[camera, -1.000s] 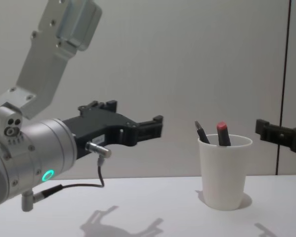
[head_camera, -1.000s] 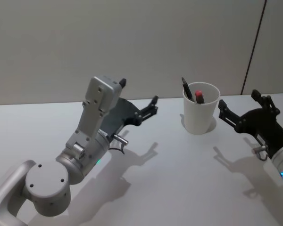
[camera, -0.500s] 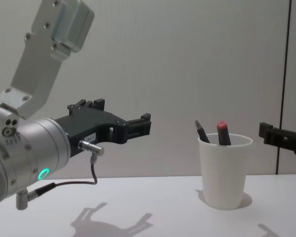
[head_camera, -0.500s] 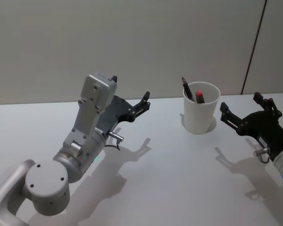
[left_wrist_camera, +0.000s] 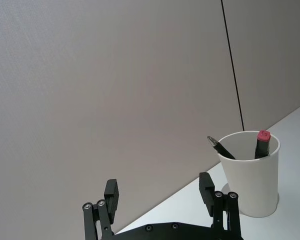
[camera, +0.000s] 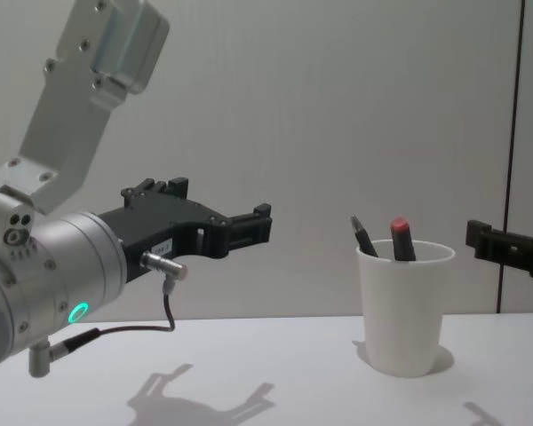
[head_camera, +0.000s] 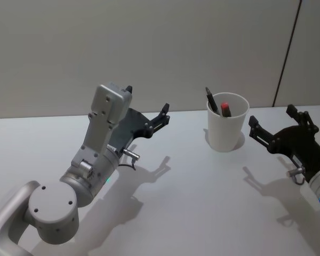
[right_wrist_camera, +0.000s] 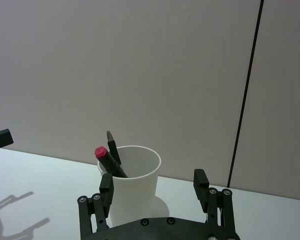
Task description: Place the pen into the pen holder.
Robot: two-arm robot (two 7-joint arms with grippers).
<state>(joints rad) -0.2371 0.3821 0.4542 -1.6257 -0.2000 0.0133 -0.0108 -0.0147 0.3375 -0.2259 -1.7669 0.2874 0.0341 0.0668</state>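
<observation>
Well, both arms have drawn back from the cup (head_camera: 227, 129) over the last second, and for the last half second nothing has shifted at all. The left gripper (head_camera: 147, 116) hangs in the air above the table (head_camera: 192, 192), well apart from the cup to its right, its fingers spread wide with nothing between them. The right gripper (head_camera: 277, 124) sits near the cup on the other side, pulled back slightly, its fingers also wide and empty.

The cup stands upright toward the back of the table, and two things poke out of it: a dark pen (head_camera: 211, 101) leaning against the left side of the rim, and a stick with a red end (head_camera: 225, 108) just beside it. From where I stand, the pen is already in the holder, so this looks like the job done and the arms retiring. The cup stands steady and nothing looks likely to tip.
</observation>
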